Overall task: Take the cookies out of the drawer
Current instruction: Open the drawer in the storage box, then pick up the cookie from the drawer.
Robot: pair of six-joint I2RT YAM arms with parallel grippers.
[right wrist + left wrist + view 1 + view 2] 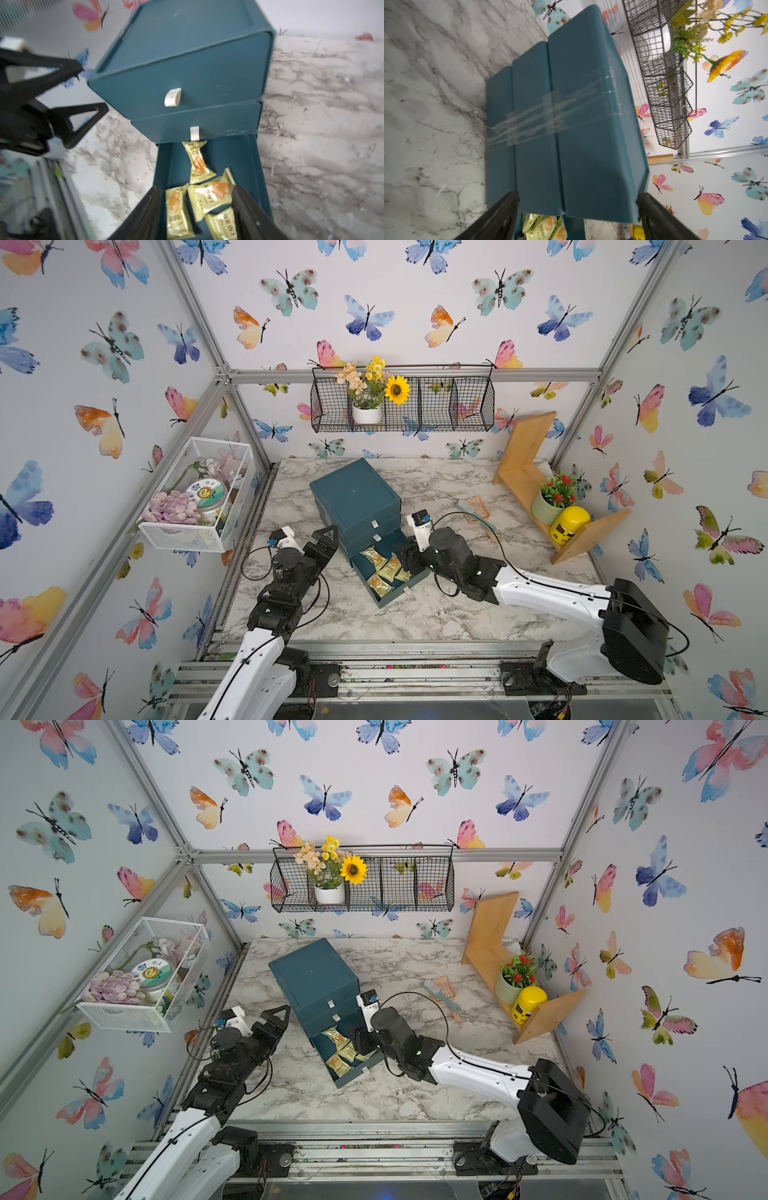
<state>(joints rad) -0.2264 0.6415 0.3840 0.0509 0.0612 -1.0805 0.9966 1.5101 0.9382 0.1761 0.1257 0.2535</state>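
1. The bottom drawer (245,158) of the blue box (353,493) is pulled out.
2. The cookies (199,199) are in pale yellow packs and lie inside the drawer.
3. The right claw (196,189) is over the drawer. Its fingers are spread apart, with nothing between them.
4. The left claw (577,196) is beside the box, spread wide and holding nothing.
5. A brush (478,510) lies on the table (415,614), on the right arm's side of the box.

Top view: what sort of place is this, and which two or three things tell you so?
Probably a staged robot test booth dressed like a home, not a real room: aluminium frame holding butterfly-papered walls, a left arm and right arm mounted on a rail before a marble-look table.
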